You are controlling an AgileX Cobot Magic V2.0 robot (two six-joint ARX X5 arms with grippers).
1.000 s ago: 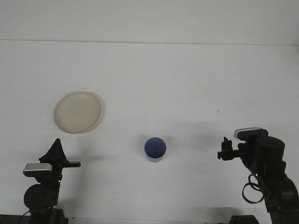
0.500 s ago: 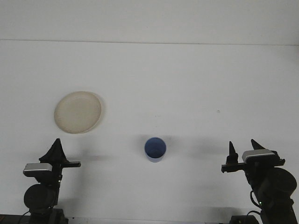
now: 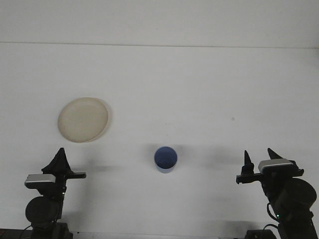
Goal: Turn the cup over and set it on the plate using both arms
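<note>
The right gripper (image 3: 259, 158) is the only thing that looks different. A second ago it sits higher and turned sideways, its dark fingers bunched and pointing left toward the middle of the table, with the arm's bulky housing raised behind it. Now it sits lower at the near right edge, pointing away over the table, two black fingertips (image 3: 246, 158) standing up with a clear gap between them. Most of that swing comes early; over the last half second it barely shifts.
</note>
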